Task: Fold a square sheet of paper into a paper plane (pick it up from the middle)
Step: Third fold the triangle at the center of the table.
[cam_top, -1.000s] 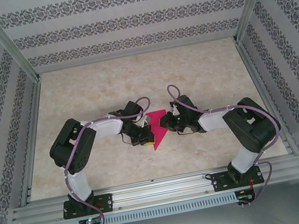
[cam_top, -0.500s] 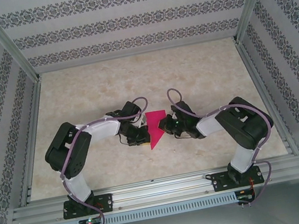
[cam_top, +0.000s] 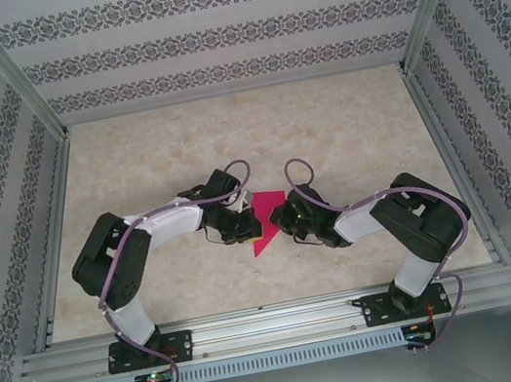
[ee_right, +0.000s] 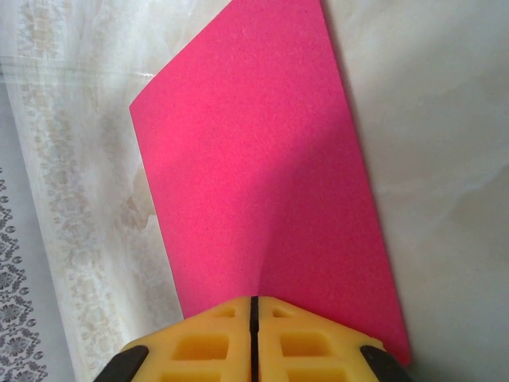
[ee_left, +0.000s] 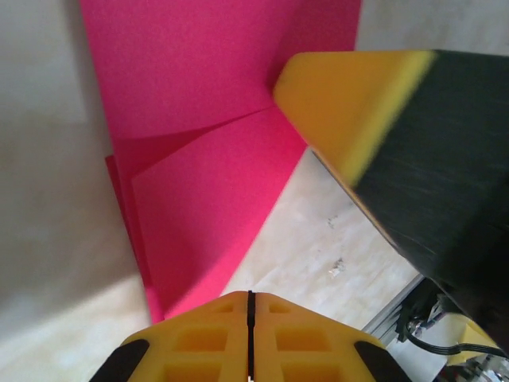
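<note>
The square sheet of paper (cam_top: 263, 224) is magenta-pink and folded into a narrow wedge, its point toward the near edge. My right gripper (cam_top: 278, 215) is shut on its right edge. In the right wrist view a crease in the paper (ee_right: 254, 159) runs straight into the seam of the gripper (ee_right: 254, 298). My left gripper (cam_top: 245, 227) sits at the paper's left side, shut. In the left wrist view its tips (ee_left: 249, 293) lie just beside the lower point of the paper (ee_left: 215, 159), nothing between them. The right gripper's finger (ee_left: 350, 103) presses the paper's right edge.
The marble-patterned table (cam_top: 151, 160) stretches out behind and to both sides of the arms. Patterned walls and metal posts (cam_top: 12, 71) fence it in. An aluminium rail (cam_top: 279, 325) runs along the near edge, holding both arm bases.
The right gripper has turned, nearly on the spot. The left arm's elbow has swung outward while its gripper stayed by the paper.
</note>
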You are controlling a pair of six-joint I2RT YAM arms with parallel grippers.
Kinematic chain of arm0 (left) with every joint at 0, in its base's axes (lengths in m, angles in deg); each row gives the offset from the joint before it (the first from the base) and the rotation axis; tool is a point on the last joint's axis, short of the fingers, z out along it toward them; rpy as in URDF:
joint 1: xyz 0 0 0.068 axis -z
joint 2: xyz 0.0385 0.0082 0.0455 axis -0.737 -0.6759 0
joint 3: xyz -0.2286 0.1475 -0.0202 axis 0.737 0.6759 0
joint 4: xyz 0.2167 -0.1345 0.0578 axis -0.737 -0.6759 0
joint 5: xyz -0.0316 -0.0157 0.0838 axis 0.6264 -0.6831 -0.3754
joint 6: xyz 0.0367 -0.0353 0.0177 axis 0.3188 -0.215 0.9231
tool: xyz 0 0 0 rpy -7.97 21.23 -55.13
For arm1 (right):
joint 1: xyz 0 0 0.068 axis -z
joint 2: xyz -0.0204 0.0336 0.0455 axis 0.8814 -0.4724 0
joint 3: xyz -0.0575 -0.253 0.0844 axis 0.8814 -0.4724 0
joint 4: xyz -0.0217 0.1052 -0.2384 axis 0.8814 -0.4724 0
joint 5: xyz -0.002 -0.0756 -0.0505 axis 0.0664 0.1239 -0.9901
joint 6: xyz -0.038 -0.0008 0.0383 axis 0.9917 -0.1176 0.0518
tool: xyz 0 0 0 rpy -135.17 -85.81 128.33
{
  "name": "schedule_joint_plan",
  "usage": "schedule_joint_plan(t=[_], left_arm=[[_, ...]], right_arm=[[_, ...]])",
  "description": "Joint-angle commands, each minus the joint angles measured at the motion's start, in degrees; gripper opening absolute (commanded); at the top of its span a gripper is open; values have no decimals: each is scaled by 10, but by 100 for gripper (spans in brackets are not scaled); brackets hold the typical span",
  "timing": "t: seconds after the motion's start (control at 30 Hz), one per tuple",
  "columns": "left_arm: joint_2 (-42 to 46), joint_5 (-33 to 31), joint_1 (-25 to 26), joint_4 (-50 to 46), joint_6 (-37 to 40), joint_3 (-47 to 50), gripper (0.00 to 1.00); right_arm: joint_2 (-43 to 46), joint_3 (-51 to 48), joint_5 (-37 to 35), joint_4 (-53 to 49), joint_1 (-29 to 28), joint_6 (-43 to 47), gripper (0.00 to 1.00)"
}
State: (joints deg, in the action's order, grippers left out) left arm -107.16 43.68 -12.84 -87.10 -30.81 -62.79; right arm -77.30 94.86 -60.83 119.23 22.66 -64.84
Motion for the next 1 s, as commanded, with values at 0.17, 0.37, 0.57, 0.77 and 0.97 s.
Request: schedule_joint_plan(t=[0.17,0.37,0.57,0.77,0.97], left_arm=[[-44,-61,-2,-57,17,-5,8],[-50,-100,-2,-88,43,8,6],[-52,-98,-1,-86,47,5,6],[-53,-100,-2,-90,47,5,5],[-57,-108,-2,-98,50,3,5]], right_arm=[[10,-3,28,-69,13,50,14],[79,22,66,-109,30,142,16],[45,43,132,-95,6,153,14],[-12,33,110,-44,2,123,10],[-24,6,108,-30,41,122,10]])
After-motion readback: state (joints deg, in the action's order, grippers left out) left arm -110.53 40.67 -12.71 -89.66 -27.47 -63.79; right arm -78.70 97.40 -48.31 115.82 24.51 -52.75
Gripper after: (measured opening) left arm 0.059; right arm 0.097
